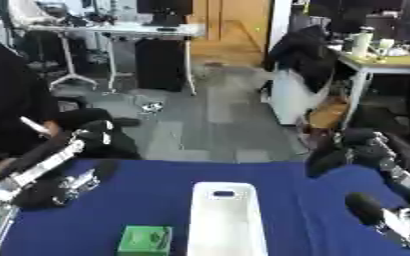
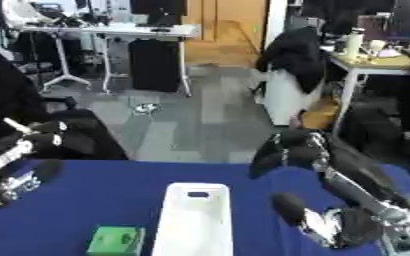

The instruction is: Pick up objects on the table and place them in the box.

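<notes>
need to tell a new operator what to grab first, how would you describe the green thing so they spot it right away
Start at the blue table and find the long white box standing near its middle. Just to the box's left, at the near edge, lies a small green block, flat and squarish. It is the only green item on the blue cloth, and neither hand touches it.

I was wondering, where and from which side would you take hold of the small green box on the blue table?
Likely from above, across its two short sides: the green box lies flat and low on the blue table. The white box stands close on its right, so the left robot hand has the freer approach.
</notes>
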